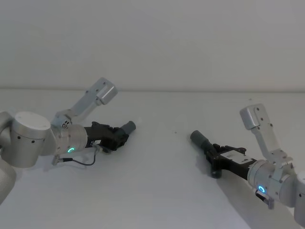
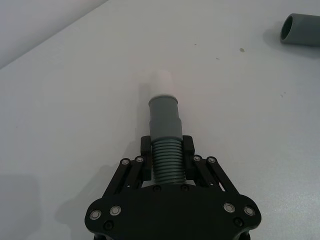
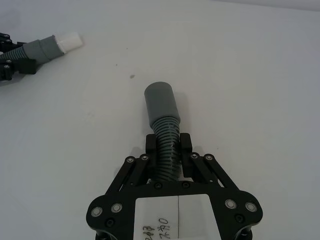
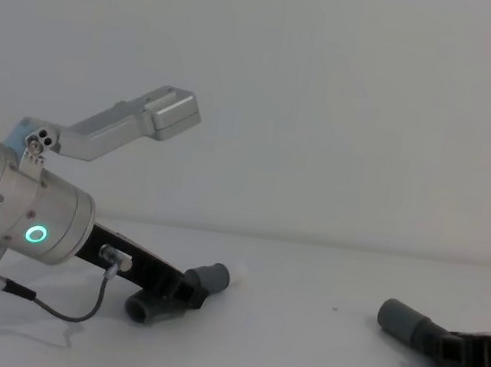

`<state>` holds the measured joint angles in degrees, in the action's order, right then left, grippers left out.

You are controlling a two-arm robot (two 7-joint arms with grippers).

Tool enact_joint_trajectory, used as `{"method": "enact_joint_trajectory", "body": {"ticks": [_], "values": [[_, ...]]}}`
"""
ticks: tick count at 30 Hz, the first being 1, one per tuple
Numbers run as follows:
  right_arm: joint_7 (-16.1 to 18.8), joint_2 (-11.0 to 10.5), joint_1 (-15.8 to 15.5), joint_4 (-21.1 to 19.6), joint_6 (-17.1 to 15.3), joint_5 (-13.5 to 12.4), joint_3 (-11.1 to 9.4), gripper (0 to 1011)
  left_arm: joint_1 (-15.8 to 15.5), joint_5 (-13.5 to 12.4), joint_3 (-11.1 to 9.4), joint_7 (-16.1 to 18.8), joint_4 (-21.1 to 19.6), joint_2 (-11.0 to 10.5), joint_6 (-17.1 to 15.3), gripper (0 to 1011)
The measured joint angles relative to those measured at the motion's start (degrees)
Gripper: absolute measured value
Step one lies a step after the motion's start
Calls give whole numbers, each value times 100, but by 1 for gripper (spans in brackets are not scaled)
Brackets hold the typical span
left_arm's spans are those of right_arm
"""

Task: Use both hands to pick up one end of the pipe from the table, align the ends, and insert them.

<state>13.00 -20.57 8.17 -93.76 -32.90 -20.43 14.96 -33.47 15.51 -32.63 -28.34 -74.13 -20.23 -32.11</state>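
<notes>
While each arm lies low over the white counter (image 1: 157,191), the left end effector (image 1: 123,136), at about 9 o'clock in the head view, is clenched on the ribbed body of one dark-grey hose piece (image 2: 167,165). Its lighter grey cuff (image 2: 165,117) and narrow white tip (image 2: 162,82) stick out beyond the fingers (image 2: 146,150), aimed toward 3 o'clock. The right end effector (image 1: 213,151), at about 4 o'clock, grips the ribbed body of the second hose piece (image 3: 167,142), whose wider smooth cuff (image 3: 160,102) points toward 10 o'clock. The two ends face each other, well apart, with bare counter between them. Whether either piece touches the counter cannot be told.
</notes>
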Motion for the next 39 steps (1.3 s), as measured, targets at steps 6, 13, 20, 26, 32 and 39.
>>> {"method": "enact_joint_trajectory", "body": {"ticks": [6, 13, 20, 26, 32, 39], "values": [[0, 0, 0, 1, -1, 1, 0, 263, 0, 0, 0, 0, 0, 0, 0, 345], [-1, 0, 0, 1, -2, 1, 0, 263, 0, 0, 0, 0, 0, 0, 0, 345], [13, -7, -5, -3, 6, 0, -3, 263, -14, -25, -15, -3, 13, 9, 23, 345], [134, -53, -38, -60, 205, -29, -8, 263, -65, -131, -73, -7, 42, 26, 149, 345], [268, -103, -73, -157, 532, -73, -37, 263, -130, -240, -117, -8, 3, 37, 338, 345], [424, -162, -69, -265, 932, -125, -91, 263, -209, -360, -130, -15, -163, 21, 576, 345]]}}
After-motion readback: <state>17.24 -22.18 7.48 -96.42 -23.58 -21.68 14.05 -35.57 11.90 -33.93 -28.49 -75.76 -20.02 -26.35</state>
